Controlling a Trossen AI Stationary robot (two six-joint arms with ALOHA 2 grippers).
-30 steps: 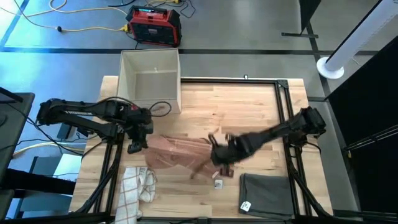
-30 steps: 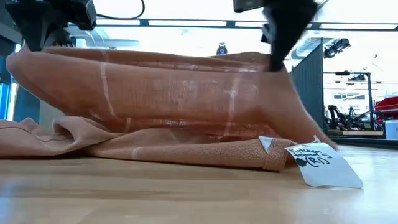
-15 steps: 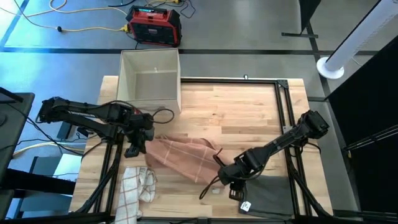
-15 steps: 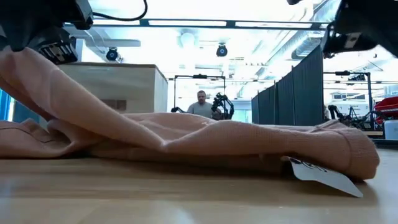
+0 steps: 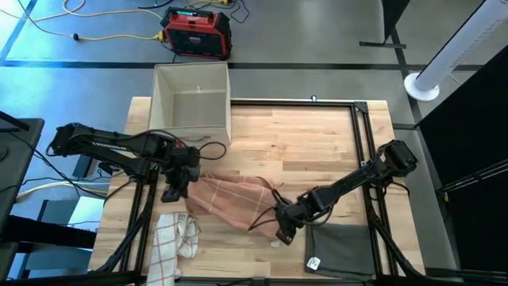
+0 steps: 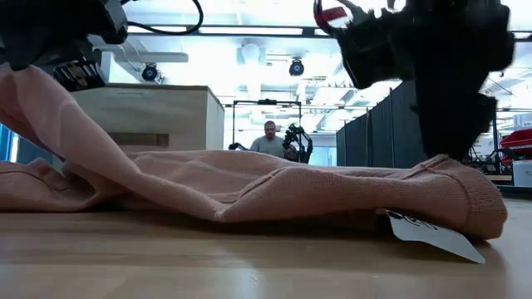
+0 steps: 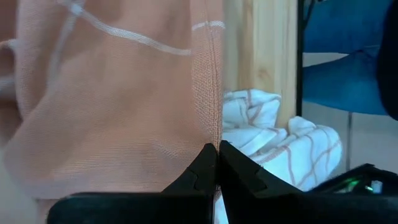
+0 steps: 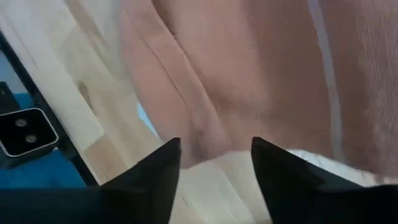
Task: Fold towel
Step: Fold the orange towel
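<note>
A salmon towel [image 5: 230, 202] with pale stripes lies across the table's near middle. Its left end rises to my left gripper [image 5: 173, 191], which is shut on it. Its right end [image 6: 465, 199] rests on the wood with a white tag [image 6: 432, 234] sticking out. My right gripper [image 5: 282, 228] hovers open over that right end. In the right wrist view its two fingers [image 8: 155, 171] stand apart above the cloth [image 8: 236, 74]. My left gripper pinches the towel's hemmed edge [image 7: 211, 130] between its two fingers, coming from above. That end is lifted and slants down [image 6: 91, 141] to the rest, which lies on the table. My right gripper stands low over the towel's right end; I cannot tell whether its fingers touch it.
An open box [image 5: 190, 103] stands at the far left. A white checked towel [image 5: 176, 238] lies bunched at the near left edge. A dark grey folded towel [image 5: 341, 246] lies at the near right. A person [image 6: 268, 139] stands in the room behind.
My right gripper has carried the towel's right end toward the table's near edge and down, then backed slightly left. That end, held up taut a second ago, now lies on the table. The left end stays lifted in my left gripper.
</note>
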